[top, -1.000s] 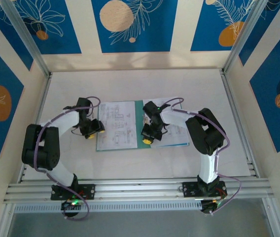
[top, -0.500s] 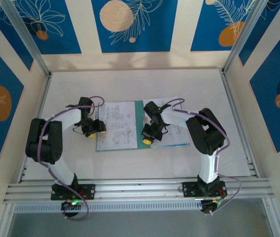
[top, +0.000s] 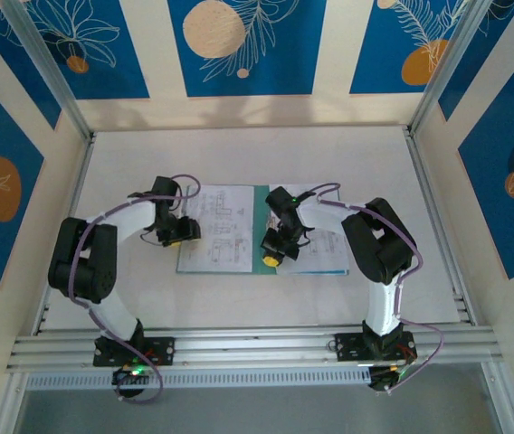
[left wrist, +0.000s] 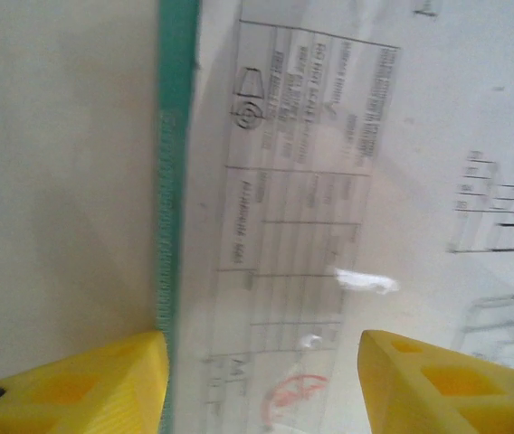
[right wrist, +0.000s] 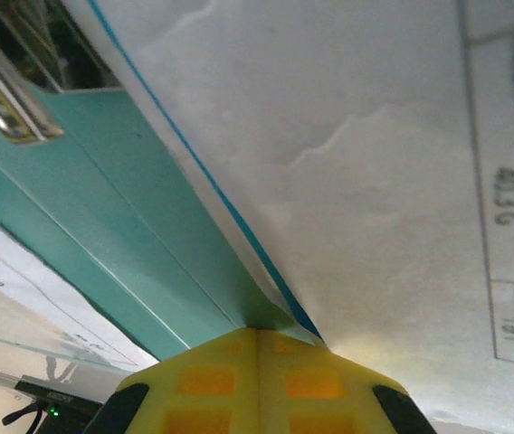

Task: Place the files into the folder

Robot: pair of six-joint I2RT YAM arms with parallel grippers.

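left tool (left wrist: 261,380) spread wide over the folder (left wrist: 174,181) edge and files (left wrist: 347,136), right tool (right wrist: 257,357) pinched tight on the folder

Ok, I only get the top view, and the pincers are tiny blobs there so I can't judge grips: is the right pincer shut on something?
Observer: The right pincer is shut. The folder's teal edge and a printed sheet both run into its tips, and I can't tell which is clamped.
Operator: And the left one?
Observer: The left pincer is open, its fingers straddling the folder's left edge.
Operator: Is it touching anything?
Observer: Can't tell. One finger is over bare table, the other over a glossy printed page.
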